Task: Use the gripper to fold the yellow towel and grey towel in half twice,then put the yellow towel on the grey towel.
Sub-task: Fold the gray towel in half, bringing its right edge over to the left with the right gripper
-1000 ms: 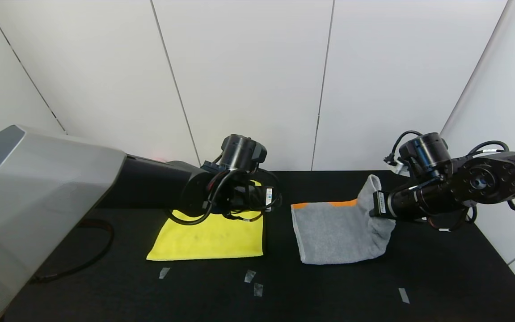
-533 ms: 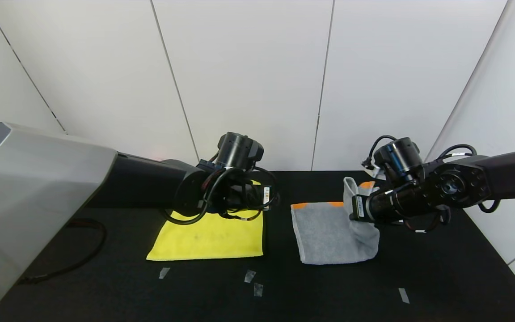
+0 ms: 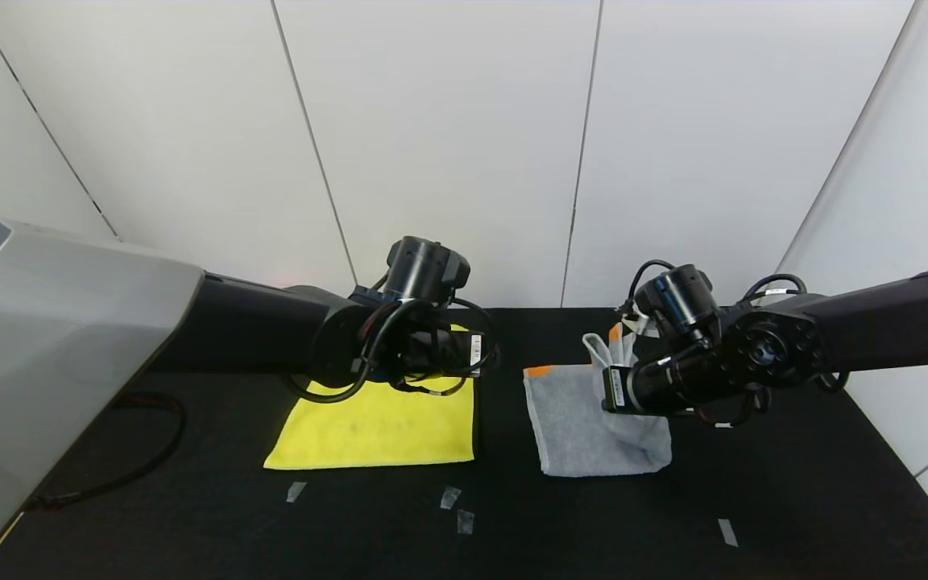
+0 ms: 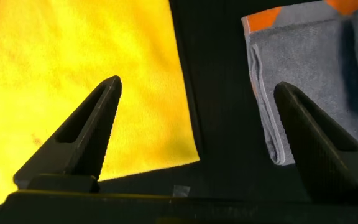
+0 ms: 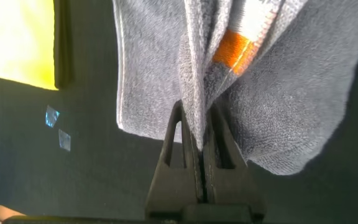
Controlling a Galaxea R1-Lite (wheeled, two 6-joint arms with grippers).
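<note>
The yellow towel (image 3: 375, 431) lies flat and folded on the black table, left of centre; it also shows in the left wrist view (image 4: 73, 62) and the right wrist view (image 5: 17, 40). My left gripper (image 4: 197, 124) hovers open and empty over the yellow towel's far right corner. The grey towel (image 3: 577, 427) lies right of centre, its orange band (image 3: 539, 370) at the far edge. My right gripper (image 5: 197, 121) is shut on the grey towel's (image 5: 291, 112) right edge and holds it lifted and draped over the part that lies flat.
Small pieces of clear tape (image 3: 450, 497) are stuck on the table near its front edge, with one more (image 3: 727, 532) at the right. A black cable (image 3: 142, 459) loops at the left. White wall panels stand close behind the table.
My right gripper has carried the grey towel's right edge leftward over the lying part, so the lifted fold stands nearer the middle. The left arm has barely moved.
</note>
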